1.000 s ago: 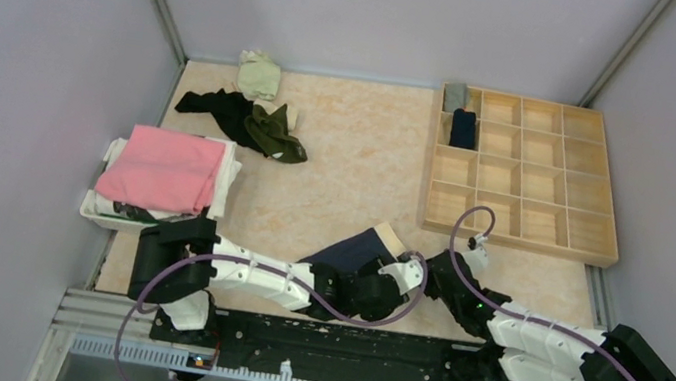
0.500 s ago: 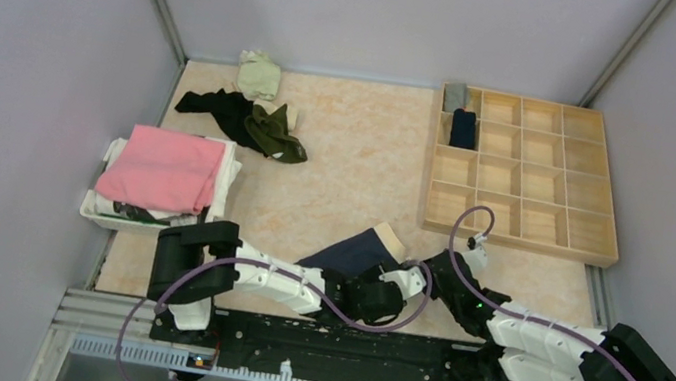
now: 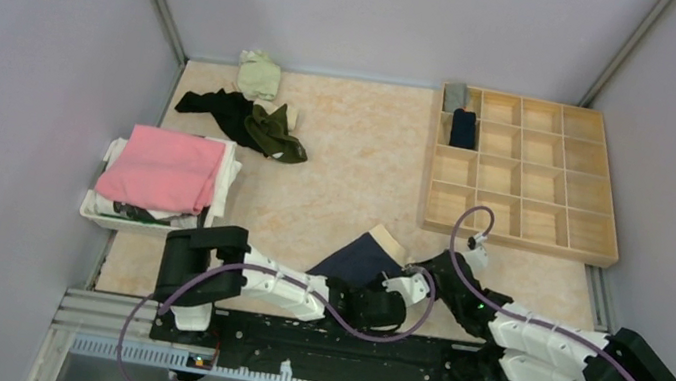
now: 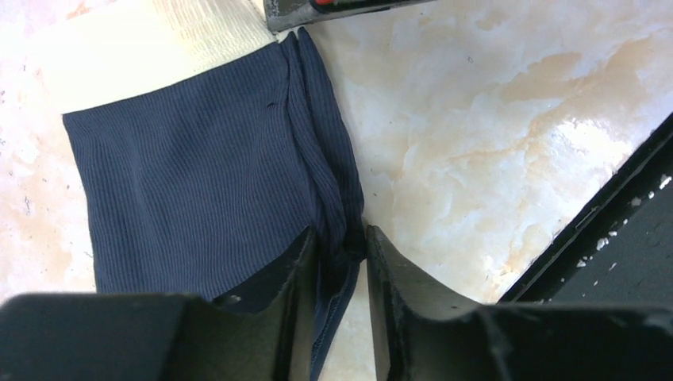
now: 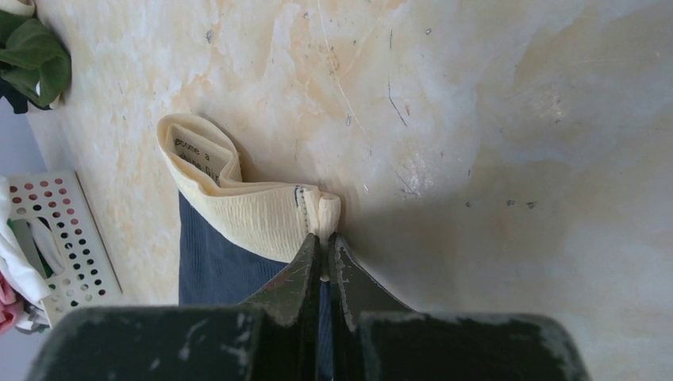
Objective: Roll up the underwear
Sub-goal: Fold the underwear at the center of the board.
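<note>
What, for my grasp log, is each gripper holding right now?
Left gripper: closing on the navy underwear, bunched edge.
Right gripper: shut on its beige waistband.

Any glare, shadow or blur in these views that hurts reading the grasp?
Left wrist: bright glare on the table, the left pincer dark and soft, the navy underwear sharp. Right wrist: a broad soft shadow lies on the table right of the right pincer, whose base is blurred. Top external: even light, no glare.

At the left of the top view, a folded pink cloth [image 3: 163,168] upon a white perforated basket [image 3: 99,206], and at the upper right, well apart, a wooden tray [image 3: 520,245] with square compartments, both on a beige marbled table [image 3: 360,153].
</note>
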Available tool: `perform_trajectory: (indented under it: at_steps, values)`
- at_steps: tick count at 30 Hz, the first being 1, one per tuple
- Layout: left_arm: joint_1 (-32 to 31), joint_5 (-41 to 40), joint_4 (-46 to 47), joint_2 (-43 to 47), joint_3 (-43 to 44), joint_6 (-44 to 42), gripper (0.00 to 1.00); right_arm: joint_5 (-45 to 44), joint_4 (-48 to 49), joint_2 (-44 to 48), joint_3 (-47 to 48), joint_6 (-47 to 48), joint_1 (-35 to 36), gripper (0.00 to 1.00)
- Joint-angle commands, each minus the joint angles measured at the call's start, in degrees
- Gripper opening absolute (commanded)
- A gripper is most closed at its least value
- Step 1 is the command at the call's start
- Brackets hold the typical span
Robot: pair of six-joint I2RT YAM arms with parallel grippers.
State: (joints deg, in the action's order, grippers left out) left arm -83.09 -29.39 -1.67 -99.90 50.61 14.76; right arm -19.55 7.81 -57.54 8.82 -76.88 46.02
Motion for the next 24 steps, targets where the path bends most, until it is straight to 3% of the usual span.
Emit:
perform_trajectory:
  at_steps: [1,11,18,24]
  values:
    - [-0.1,-0.6,-3.2,-4.0,-0.9,0.5,0.31,0.9,-2.6,2.4,1.7,1.7,0.4,0.0]
    - [-0.2,2.5,-0.6,-1.4,-2.0,2.3,0.01,-0.7,-15.3,11.3,3.3,5.2,0.5,0.0]
    - [1.3,7.6,4.7,8.0,-4.4,4.9,0.0,-3.0,-27.1,13.2,11.4,10.3,0.5,0.0]
    - [5.3,12.1,7.6,14.0,-7.9,7.7,0.0,-2.2,-33.0,9.5,18.1,13.7,0.5,0.0]
